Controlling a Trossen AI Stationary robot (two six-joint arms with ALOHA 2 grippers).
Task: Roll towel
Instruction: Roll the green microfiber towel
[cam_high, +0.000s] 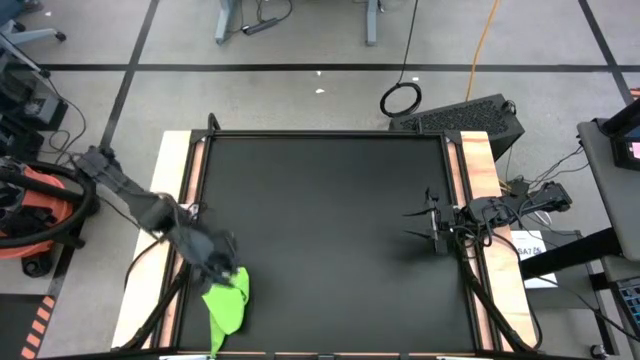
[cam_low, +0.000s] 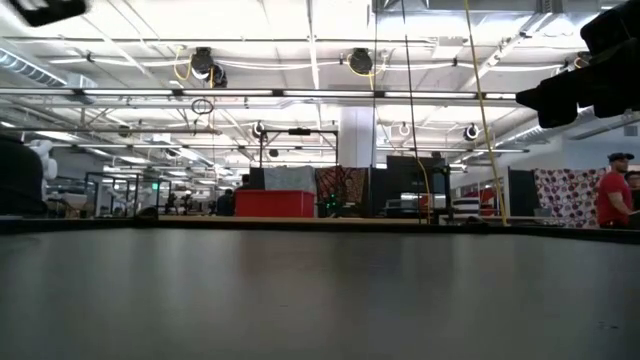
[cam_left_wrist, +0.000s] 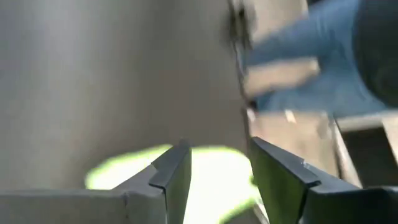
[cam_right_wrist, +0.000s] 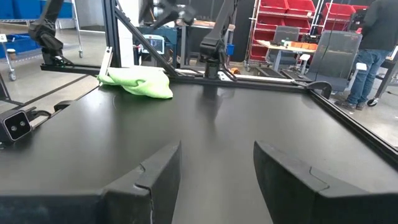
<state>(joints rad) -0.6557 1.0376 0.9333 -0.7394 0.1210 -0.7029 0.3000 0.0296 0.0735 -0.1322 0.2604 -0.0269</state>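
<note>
The lime-green towel (cam_high: 228, 300) lies bunched up on the black mat (cam_high: 330, 220) near its near-left corner, and a narrow end reaches the mat's near edge. It also shows in the right wrist view (cam_right_wrist: 140, 82) as a low heap. My left gripper (cam_high: 222, 262) is open just above the towel's far end. In the left wrist view the towel (cam_left_wrist: 211, 171) shows between and beyond the two spread fingers, blurred. My right gripper (cam_high: 425, 225) is open and empty at the mat's right edge, pointing toward the table's left.
Wooden strips (cam_high: 172, 200) and black frame rails border the mat on the left and right. A person in jeans (cam_right_wrist: 367, 56) stands beyond the table. Another person in a red shirt (cam_low: 612, 195) is far off in the room.
</note>
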